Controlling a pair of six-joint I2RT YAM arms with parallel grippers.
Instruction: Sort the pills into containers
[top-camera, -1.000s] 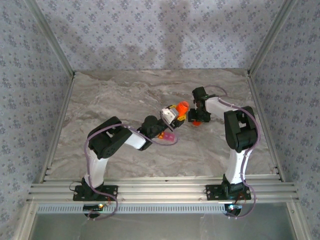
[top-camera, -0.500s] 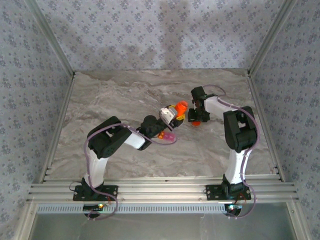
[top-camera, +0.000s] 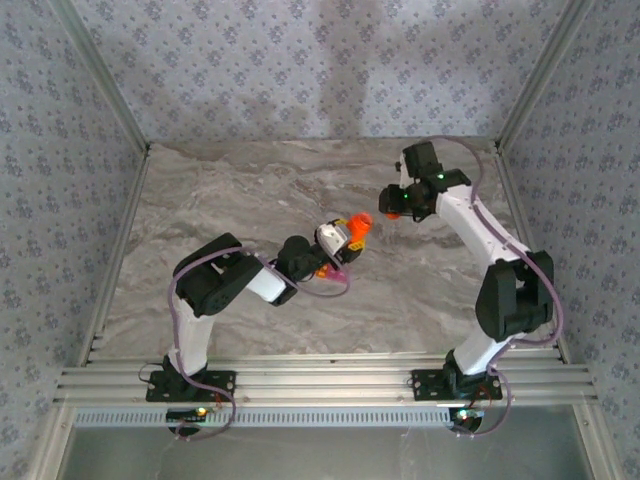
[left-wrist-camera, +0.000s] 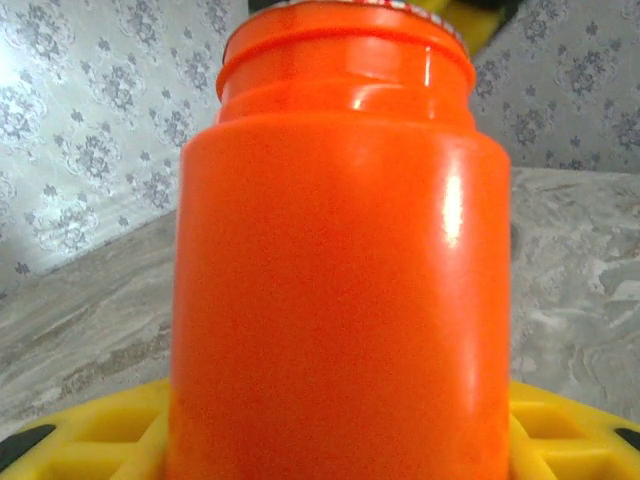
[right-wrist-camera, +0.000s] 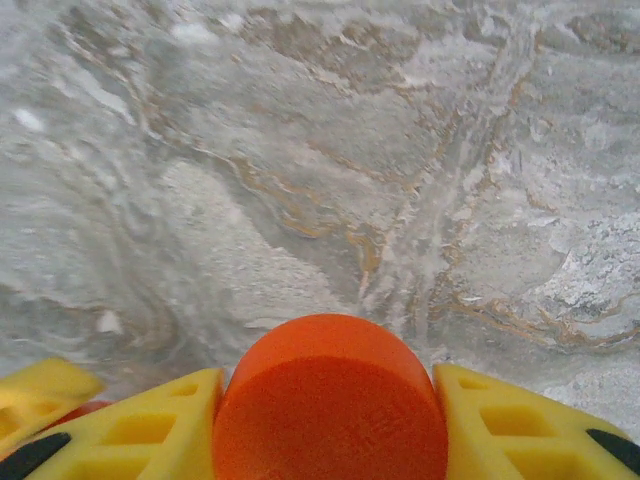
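- Containers (top-camera: 337, 266): the small joined pair, one pink and one orange, sits on the marble table (top-camera: 240, 190) near its middle. In the top view it lies just beneath the left arm's wrist and is partly covered by it. Its contents are too small to make out.
- Left gripper (top-camera: 350, 235): reaches toward the table centre and is clamped on the orange bottle (left-wrist-camera: 340, 280). In the left wrist view the yellow fingers (left-wrist-camera: 90, 430) press against the bottle's lower body on both sides.
- Orange bottle: opaque and cylindrical, with a stepped neck at the end pointing away from the wrist camera. From above it projects from the left gripper toward the far right, close above the containers. Whether it touches the table cannot be told.
- Right gripper (top-camera: 391, 202): stands over the far right part of the table, apart from the bottle. Its yellow fingers (right-wrist-camera: 150, 425) are closed on a round orange cap (right-wrist-camera: 330, 395), one on each side.
- Orange cap: its flat face is turned toward the right wrist camera, and bare marble lies beyond it. It is separate from the bottle. It is held above the table, but its height over it cannot be judged.
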